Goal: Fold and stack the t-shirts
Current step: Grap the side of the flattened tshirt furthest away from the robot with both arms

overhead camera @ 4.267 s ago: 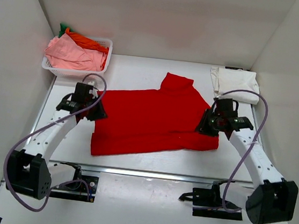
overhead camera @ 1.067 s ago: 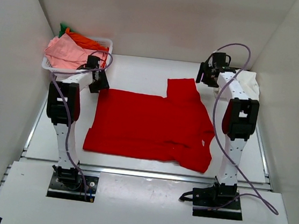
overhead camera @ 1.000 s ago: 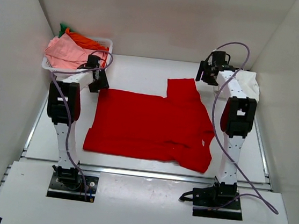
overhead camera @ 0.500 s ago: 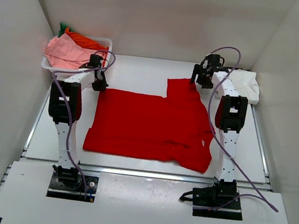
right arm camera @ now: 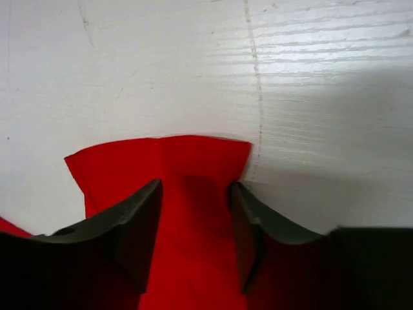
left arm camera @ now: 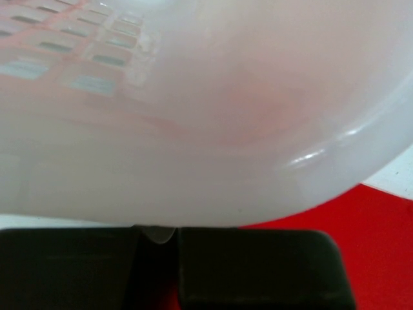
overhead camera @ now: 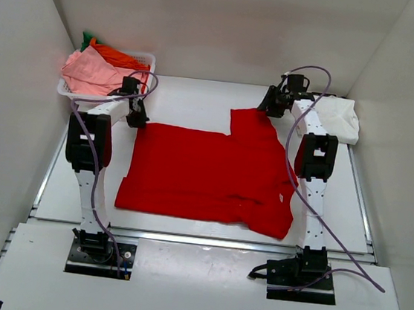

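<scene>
Mid-table, bright red cloth t-shirt point(overhead camera: 205, 173) lies spread flat on white table point(overhead camera: 191, 93). At its far-left corner, left gripper point(overhead camera: 135, 115) jaws fully closed; cloth pinched or not, cannot tell. Right gripper point(right arm camera: 193, 194) jaws half apart, straddling the shirt's far sleeve end. Beyond left, white plastic lattice basket point(overhead camera: 149, 61) holds pink cloth tee point(overhead camera: 93, 75); far right, cream-white cloth tee point(overhead camera: 338, 118).

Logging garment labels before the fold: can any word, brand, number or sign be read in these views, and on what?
No text can be read in any view.
Small white tag on the red t-shirt, near its right edge: too small to read.
Basket and cream-white t-shirt: no lettering visible.
</scene>
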Robot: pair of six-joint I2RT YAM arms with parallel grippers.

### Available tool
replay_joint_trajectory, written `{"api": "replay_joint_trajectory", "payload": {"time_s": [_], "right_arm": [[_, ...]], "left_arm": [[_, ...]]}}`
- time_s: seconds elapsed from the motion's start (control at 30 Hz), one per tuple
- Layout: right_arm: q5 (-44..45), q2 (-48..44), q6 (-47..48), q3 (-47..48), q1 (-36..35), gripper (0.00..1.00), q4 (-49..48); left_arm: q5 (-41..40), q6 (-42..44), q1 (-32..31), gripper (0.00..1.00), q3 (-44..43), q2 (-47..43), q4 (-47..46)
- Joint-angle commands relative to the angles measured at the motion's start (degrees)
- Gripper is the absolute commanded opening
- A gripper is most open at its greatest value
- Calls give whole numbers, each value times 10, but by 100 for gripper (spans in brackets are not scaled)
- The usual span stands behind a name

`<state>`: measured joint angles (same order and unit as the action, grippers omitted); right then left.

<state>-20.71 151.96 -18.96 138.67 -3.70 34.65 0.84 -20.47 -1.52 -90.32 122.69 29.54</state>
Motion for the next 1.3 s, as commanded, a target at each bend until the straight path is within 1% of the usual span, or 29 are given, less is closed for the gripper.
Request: {"api": "replay_joint_trajectory", "payload": {"time_s": [0.0, 0.03, 0.07, 0.1, 0.13, 0.3, 0.4, 0.5, 0.53, 0.6, 0.63, 0.67, 0.7, 0.77, 0.8, 0.83, 0.9, 0.93, 1.0, 1.03, 1.13, 1.17, 1.23, 1.27], "right_arm": [[-54, 17, -13, 7, 6, 41, -8], [-61, 16, -19, 11, 7, 33, -10], [-66, 18, -20, 8, 6, 15, -10], [-65, 18, -20, 11, 8, 3, -12], [-63, 18, -19, 6, 6, 0, -15], [-67, 7, -6, 11, 13, 0, -49], [-67, -9, 6, 34, 26, 0, -36], [-59, -71, 37, 23, 29, 0, -10], [-57, -86, 55, -1, 33, 0, -1], [-37, -154, 75, -65, 28, 0, 2], [-28, -174, 93, -87, 25, 0, -3], [-21, -212, 105, -129, 23, 0, -7], [-13, -251, 110, -152, 19, 0, -17], [-9, -305, 116, -240, 18, 0, -35], [-13, -338, 117, -261, 17, 0, -50], [-16, -364, 113, -301, 17, 0, -57], [-20, -412, 112, -378, 14, 0, -65], [-14, -426, 111, -397, 6, 0, -70], [-7, -487, 115, -478, -6, 0, -80], [-8, -517, 110, -498, -15, 0, -90], [-9, -582, 96, -610, -22, 0, -102], [-10, -595, 94, -625, -27, 0, -107], [-5, -642, 89, -688, -31, 0, -111], [0, -672, 85, -703, -32, 0, -109]], "left_arm": [[12, 1, 5, 0, 11, -47, -2], [10, -1, 5, 0, 15, -50, -4], [11, 4, 4, 0, 12, -50, -4], [14, 0, 5, 0, 13, -47, -4], [16, -1, 5, 0, 16, -49, -5], [63, -1, 11, 0, 39, -58, -45], [79, -4, 15, 0, 42, -68, -58], [94, -3, 15, 0, 31, -75, -51], [98, -4, 13, 0, 33, -83, -48], [105, 5, 15, 0, 44, -100, -50], [105, 5, 13, 0, 51, -105, -51], [101, 10, 13, 0, 62, -119, -58], [106, 11, 13, 0, 86, -130, -61], [108, 17, 13, 0, 123, -164, -105], [105, 18, 15, 0, 138, -177, -119], [98, 20, 30, 0, 139, -183, -118], [96, 33, 40, 0, 130, -183, -82], [95, 36, 43, 0, 126, -180, -71], [94, 42, 41, 0, 135, -194, -53], [94, 42, 39, 0, 145, -195, -44], [73, 55, 36, 0, 179, -223, -28], [69, 58, 32, 0, 188, -234, -22], [66, 62, 34, 0, 225, -254, -22], [65, 62, 37, 0, 236, -259, -22]]}}
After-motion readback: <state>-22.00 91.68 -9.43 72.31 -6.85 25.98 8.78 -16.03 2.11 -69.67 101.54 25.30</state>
